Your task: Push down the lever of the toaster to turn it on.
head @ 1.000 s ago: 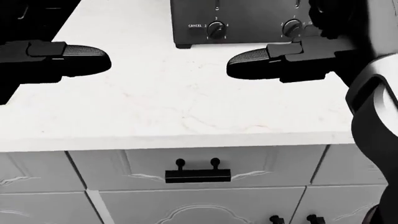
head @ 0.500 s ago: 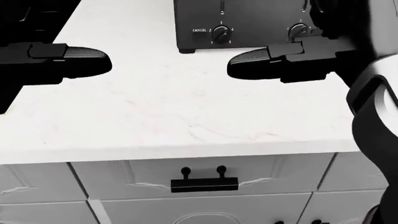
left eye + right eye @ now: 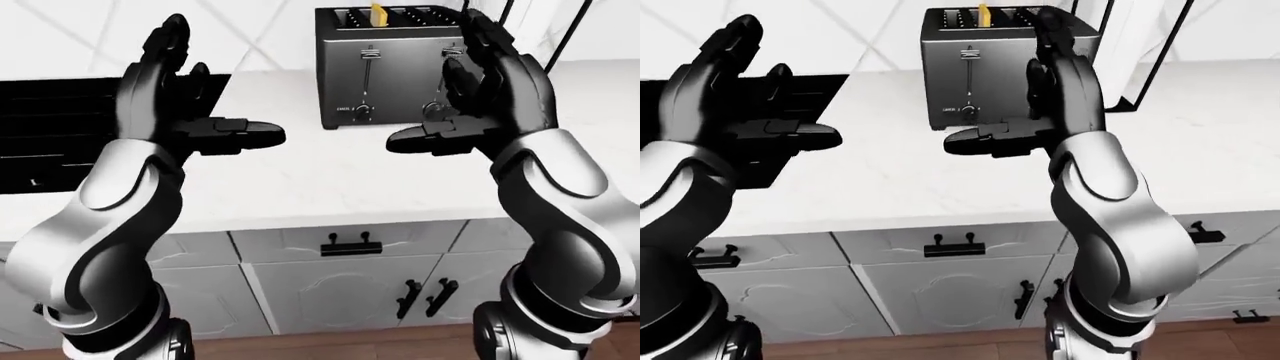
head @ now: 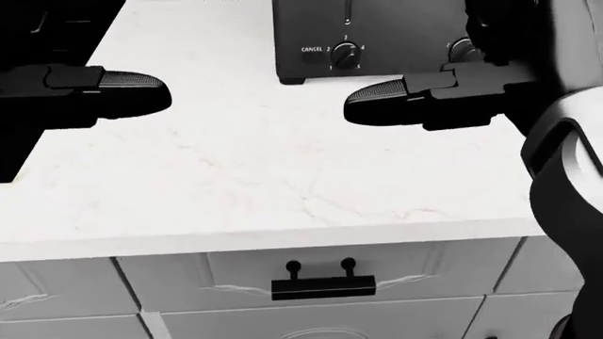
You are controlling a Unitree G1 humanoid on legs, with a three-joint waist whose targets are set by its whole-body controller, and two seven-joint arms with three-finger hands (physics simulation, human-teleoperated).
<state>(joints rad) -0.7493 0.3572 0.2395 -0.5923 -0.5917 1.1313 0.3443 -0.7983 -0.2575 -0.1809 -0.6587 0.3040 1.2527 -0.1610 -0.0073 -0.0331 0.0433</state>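
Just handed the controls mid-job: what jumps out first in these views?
Two black hands raised open over the white counter: left hand at the left-eye view's left, right hand at its right, just before the toaster. The toaster stands at top centre, something yellow poking from a slot, its left lever high and untouched.

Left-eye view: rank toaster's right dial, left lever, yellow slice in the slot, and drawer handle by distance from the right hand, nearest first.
From the right hand:
1. Right dial, just left of the palm.
2. Left lever, farther left on the toaster face.
3. Yellow slice, up at the toaster's top.
4. Drawer handle, low, below the counter edge.
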